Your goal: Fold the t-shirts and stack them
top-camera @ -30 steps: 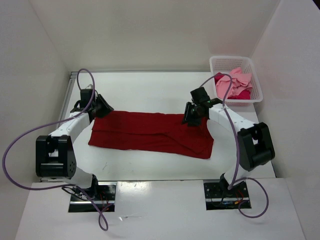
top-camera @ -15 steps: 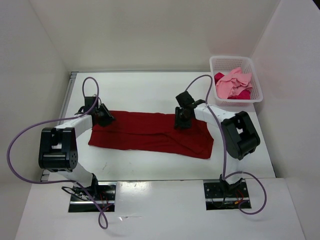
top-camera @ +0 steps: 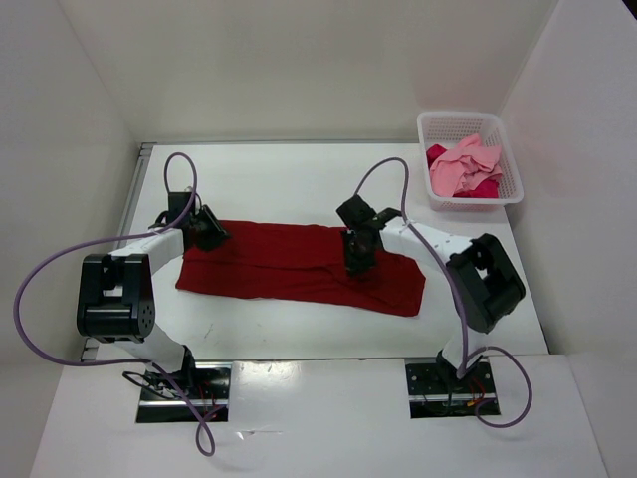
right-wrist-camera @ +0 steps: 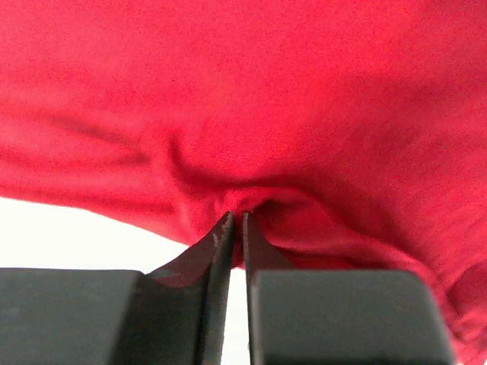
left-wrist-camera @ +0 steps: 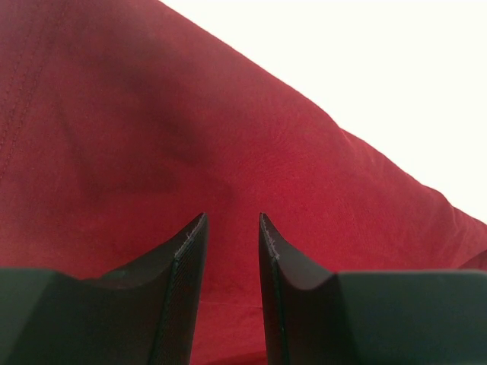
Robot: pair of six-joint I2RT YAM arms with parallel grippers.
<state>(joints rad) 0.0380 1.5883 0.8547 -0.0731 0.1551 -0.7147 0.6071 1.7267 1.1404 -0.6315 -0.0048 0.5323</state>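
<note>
the dark red t-shirt (top-camera: 299,264) is soft matt cloth with a fine knit grain and a stitched seam. the light pink t-shirt (top-camera: 463,164) and the crimson-pink t-shirt (top-camera: 487,187) look like the same matt cloth. the basket (top-camera: 474,202) is white plastic mesh, faintly glossy. the table (top-camera: 279,184) is smooth and white with a slight sheen. the left gripper (left-wrist-camera: 233,219) has matt black plastic fingers with finely ribbed inner edges. the cable (top-camera: 16,317) is smooth and purple.
</note>
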